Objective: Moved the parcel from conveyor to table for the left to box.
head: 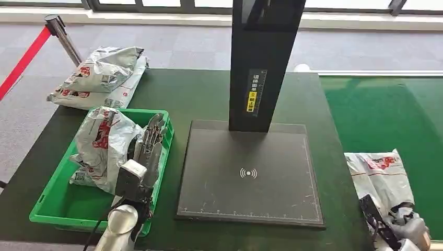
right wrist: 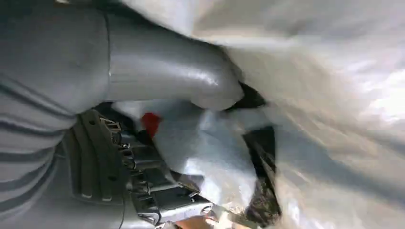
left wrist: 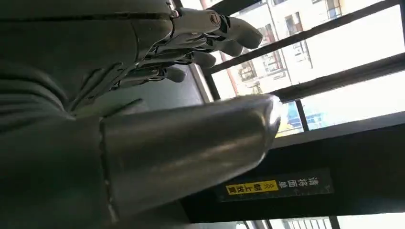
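Right hand [head: 399, 227] grips the parcel [head: 380, 175] on the conveyor [head: 386, 110].

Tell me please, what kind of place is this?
Probably a parcel sorting station: a green conveyor belt carrying a white plastic mail bag, a black scanning platform with an upright post, and a green plastic crate holding another bag.

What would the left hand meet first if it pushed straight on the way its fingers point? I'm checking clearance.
Probably the far rim of the green crate: the left hand points away from the robot inside the crate, beside the parcel. Depth is unclear.
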You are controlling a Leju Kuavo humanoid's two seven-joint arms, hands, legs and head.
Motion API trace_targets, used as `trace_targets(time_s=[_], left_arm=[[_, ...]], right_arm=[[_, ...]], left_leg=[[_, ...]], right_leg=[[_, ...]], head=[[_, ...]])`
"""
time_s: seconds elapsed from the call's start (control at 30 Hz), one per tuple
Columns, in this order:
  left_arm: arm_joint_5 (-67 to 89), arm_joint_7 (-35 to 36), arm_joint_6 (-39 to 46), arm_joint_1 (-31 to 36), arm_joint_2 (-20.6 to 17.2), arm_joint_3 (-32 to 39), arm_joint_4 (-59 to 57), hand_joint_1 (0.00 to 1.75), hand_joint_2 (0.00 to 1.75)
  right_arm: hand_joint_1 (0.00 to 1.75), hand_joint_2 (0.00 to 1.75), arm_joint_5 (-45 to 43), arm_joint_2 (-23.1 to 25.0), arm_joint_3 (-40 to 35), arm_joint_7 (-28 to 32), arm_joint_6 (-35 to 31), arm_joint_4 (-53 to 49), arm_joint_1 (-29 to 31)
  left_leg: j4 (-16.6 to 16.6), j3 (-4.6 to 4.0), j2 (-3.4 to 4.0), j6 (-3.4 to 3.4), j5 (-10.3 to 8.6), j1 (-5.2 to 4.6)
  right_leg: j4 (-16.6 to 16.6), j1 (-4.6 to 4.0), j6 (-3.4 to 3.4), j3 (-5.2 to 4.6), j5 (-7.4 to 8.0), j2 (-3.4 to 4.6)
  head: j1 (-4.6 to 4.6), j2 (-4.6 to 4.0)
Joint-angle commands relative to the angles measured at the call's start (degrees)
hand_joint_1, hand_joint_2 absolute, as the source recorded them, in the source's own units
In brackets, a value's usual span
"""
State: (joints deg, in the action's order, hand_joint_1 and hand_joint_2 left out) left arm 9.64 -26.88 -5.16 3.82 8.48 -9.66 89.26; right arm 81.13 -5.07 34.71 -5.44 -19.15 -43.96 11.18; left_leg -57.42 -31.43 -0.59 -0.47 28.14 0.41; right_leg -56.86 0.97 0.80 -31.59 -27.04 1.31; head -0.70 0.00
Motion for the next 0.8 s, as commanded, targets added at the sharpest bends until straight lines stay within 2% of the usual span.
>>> trace_targets(time_s=[0.03,0.07,0.2,0.3,0.4,0.43,0.47,0.57,0.7,0.73,0.8], left_arm=[[-0.4,0.0,0.4,-0.1,-2.6,0.4,-1.1,0.0,1.75],[-0.4,0.0,0.4,-0.1,-2.6,0.4,-1.1,0.0,1.75],[-0.4,0.0,0.4,-0.1,-2.6,0.4,-1.1,0.0,1.75],[-0.5,0.4,1.0,0.6,-2.4,0.4,-1.6,0.0,1.75],[-1.0,-0.4,1.1,1.4,-2.6,0.3,-3.8,0.0,1.75],[-1.1,-1.0,1.1,2.1,-2.4,0.1,-4.9,0.0,1.75],[-1.1,-1.1,1.1,2.6,-2.1,0.0,-5.3,0.0,1.75],[-1.2,-1.0,1.2,2.4,-1.6,0.1,-5.4,0.0,1.75],[-1.5,-2.6,1.5,0.4,-1.3,1.3,-4.2,0.0,1.75],[-1.4,-2.9,1.4,0.1,-1.3,1.5,-4.2,0.0,1.75],[-1.2,-3.8,1.2,0.1,-0.9,1.8,-4.8,0.0,1.75]], right_arm=[[1.75,1.75,-3.8,4.2,-8.0,0.5,0.5,-2.9,2.0],[1.75,1.75,-3.8,4.2,-8.0,0.5,0.5,-2.9,2.0],[1.75,1.75,-4.0,4.0,-8.1,0.6,0.4,-2.7,1.9],[1.75,1.75,-17.0,6.5,-9.0,13.6,2.7,-4.9,3.3],[1.75,1.75,-24.0,7.6,-11.2,16.9,4.8,-7.5,3.9],[1.75,1.75,-29.4,8.1,-10.6,20.0,6.3,-9.7,3.4],[1.75,1.75,-31.8,8.3,-11.0,21.1,5.8,-12.5,2.1],[1.75,1.75,-36.1,9.7,-12.0,23.4,5.9,-20.4,-1.6],[1.75,1.75,-48.0,12.7,-14.6,30.8,7.1,-37.2,-8.4],[1.75,1.75,-53.6,13.5,-15.9,34.7,9.6,-42.2,-10.0],[1.75,1.75,-62.3,15.4,-18.5,38.1,15.4,-51.6,-13.8]], left_leg=[[0.1,0.05,0.18,-0.1,-0.1,0.08],[0.1,0.47,0.05,-0.06,-0.15,-0.01],[0.0,0.36,-0.01,-0.13,-0.21,0.04],[0.0,0.29,-0.01,-0.14,-0.22,0.02],[0.1,0.19,0.19,-0.16,-0.26,0.0],[0.1,0.15,0.23,-0.15,-0.24,-0.01],[0.0,-0.34,0.26,-0.19,-0.23,0.01],[0.1,-0.44,0.31,-0.27,-0.31,0.01],[0.1,-0.05,0.3,-0.37,-0.32,-0.04],[0.1,-0.03,0.35,-0.39,-0.31,-0.05],[0.1,-0.16,0.25,-0.38,-0.31,-0.07]], right_leg=[[0.0,-0.12,-0.14,-0.22,0.12,0.04],[0.0,-0.07,-0.12,-0.15,0.06,-0.05],[0.0,-0.17,-0.14,-0.2,0.09,-0.06],[-0.1,-0.16,-0.13,-0.3,0.09,-0.06],[-0.1,-0.15,-0.16,-0.46,0.17,0.11],[-0.1,-0.13,-0.15,-0.44,0.16,0.15],[-0.2,-0.14,-0.16,-0.47,0.16,0.19],[-0.2,-0.16,-0.26,-0.66,0.23,0.15],[-0.3,-0.11,-0.39,-0.93,0.23,0.22],[-0.3,-0.1,-0.44,-0.95,0.21,0.22],[-0.4,-0.07,-0.41,-1.06,0.19,0.2]], head=[[0.0,0.0],[0.0,0.0],[0.0,0.0],[0.0,0.0],[0.02,0.0],[0.0,0.0],[0.0,0.0],[-0.02,0.0],[0.0,0.0],[0.0,0.0],[0.0,0.0]])
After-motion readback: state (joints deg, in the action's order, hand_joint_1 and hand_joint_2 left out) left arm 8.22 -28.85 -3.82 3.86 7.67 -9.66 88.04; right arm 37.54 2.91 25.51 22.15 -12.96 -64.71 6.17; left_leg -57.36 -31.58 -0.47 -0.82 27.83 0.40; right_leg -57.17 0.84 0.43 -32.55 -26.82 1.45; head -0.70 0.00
